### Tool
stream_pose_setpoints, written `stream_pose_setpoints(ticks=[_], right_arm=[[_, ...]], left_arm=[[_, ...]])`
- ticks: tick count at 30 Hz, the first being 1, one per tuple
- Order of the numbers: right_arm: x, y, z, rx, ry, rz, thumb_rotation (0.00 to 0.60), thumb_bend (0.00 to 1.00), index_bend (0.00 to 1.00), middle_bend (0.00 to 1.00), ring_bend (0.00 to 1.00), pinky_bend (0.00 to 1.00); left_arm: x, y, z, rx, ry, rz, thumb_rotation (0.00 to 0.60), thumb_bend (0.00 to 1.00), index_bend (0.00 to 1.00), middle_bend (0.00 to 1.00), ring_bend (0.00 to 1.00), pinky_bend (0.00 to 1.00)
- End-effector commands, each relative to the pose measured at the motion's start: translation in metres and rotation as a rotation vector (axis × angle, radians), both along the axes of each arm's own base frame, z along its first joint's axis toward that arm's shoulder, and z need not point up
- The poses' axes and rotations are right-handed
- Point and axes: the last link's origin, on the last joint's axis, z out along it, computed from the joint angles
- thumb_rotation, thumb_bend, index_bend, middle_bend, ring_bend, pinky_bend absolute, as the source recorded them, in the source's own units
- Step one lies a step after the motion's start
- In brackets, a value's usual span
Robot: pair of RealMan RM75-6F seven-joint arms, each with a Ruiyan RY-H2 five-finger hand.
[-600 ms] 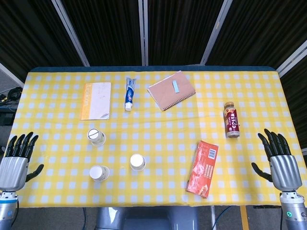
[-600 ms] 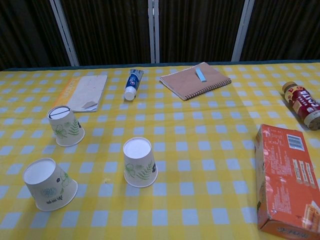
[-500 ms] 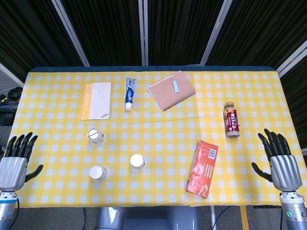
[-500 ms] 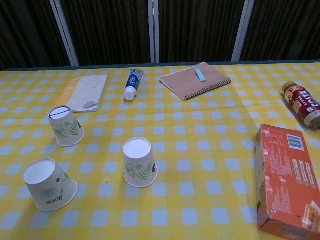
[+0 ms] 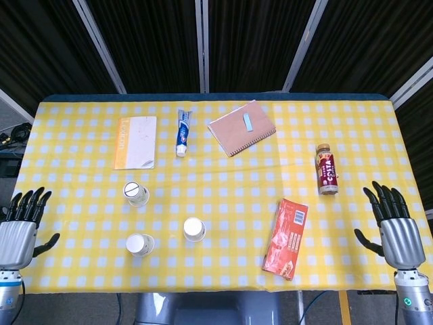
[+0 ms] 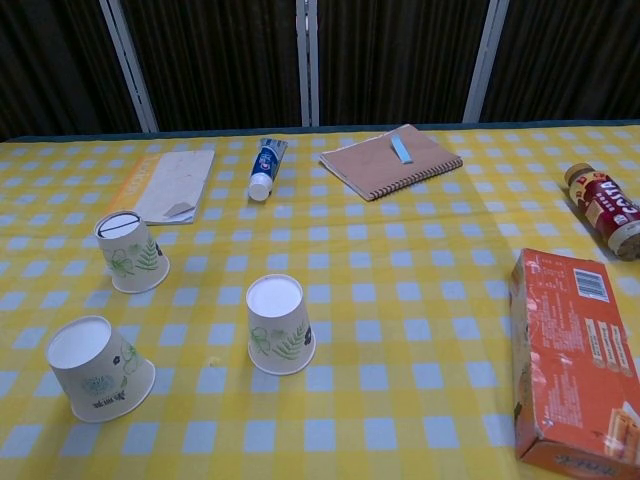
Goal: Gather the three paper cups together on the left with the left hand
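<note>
Three paper cups stand upside down on the left front of the yellow checked table [image 5: 223, 176]: one toward the back [image 5: 136, 193] [image 6: 131, 252], one near the front edge [image 5: 140, 244] [image 6: 97, 368], and one to their right [image 5: 194, 229] [image 6: 279, 324]. They are apart from one another. My left hand [image 5: 20, 227] hovers at the table's left front corner, fingers spread, holding nothing, well left of the cups. My right hand [image 5: 396, 227] hangs open at the right front corner. Neither hand appears in the chest view.
An orange booklet [image 5: 135, 141], a toothpaste tube [image 5: 183, 132] and a brown spiral notebook [image 5: 241, 127] lie along the back. A bottle [image 5: 327, 168] lies on its side at the right. A red box [image 5: 286, 237] lies at the right front.
My left hand has shifted slightly toward the left edge of the head view. The cups and the right hand have not moved.
</note>
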Motion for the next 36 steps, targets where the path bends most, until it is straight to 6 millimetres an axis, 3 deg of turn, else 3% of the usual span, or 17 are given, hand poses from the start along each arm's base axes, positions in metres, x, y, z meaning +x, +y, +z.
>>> stream_pose_setpoints(ticks=[1,15,23,36], right_arm=[[0.0,0.001,-0.001,0.003,0.003,-0.001,0.6,0.13,0.04,0.0,0.0,0.0],[-0.001,0.002,-0.001,0.007,0.007,-0.004,0.6,0.13,0.04,0.0,0.0,0.0],[-0.001,0.003,0.0,0.007,0.0,-0.008,0.6,0.13,0.04,0.0,0.0,0.0],[-0.001,0.003,0.004,0.001,-0.017,-0.006,0.6,0.13,0.04,0.0,0.0,0.0]], left_arm=[[0.0,0.0,0.0,-0.003,0.0,0.001,0.6,0.21,0.0,0.0,0.0,0.0],[0.007,0.001,-0.012,-0.072,0.018,-0.016,0.6,0.23,0.0,0.0,0.0,0.0],[0.03,0.005,-0.037,-0.199,0.028,-0.087,0.6,0.25,0.12,0.0,0.0,0.0],[0.078,0.009,-0.079,-0.394,0.124,-0.176,0.6,0.26,0.14,0.0,0.0,0.0]])
